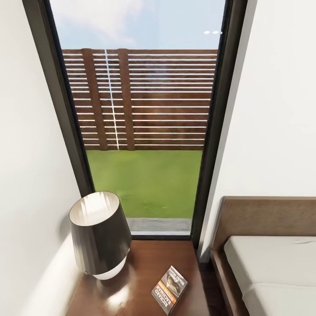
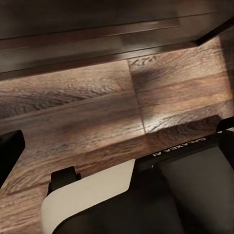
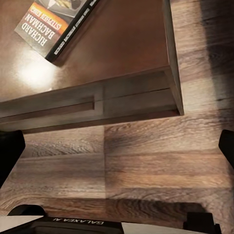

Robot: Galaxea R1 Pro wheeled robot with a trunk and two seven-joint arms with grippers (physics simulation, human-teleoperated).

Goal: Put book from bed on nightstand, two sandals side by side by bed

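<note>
The book (image 1: 170, 289) lies flat on the glossy top of the dark-brown nightstand (image 1: 140, 267), near its front right corner, beside the lamp. In the right wrist view the book (image 3: 56, 24) rests on the nightstand (image 3: 122, 53) above its drawer front. My right gripper (image 3: 117, 151) hangs open over the wood floor in front of the nightstand, its fingertips (image 3: 9, 156) wide apart and empty. My left gripper (image 2: 117, 141) is open too, low over the floor by the nightstand's base (image 2: 97, 34). The bed (image 1: 272, 263) stands right of the nightstand. The sandals are out of view.
A dark-shaded lamp (image 1: 100, 232) takes up the nightstand's left half. A tall dark-framed window (image 1: 145, 131) rises behind it, with white walls on both sides. A narrow gap of floor (image 1: 208, 285) separates nightstand and bed. My own white and black base (image 2: 146, 200) shows below the left gripper.
</note>
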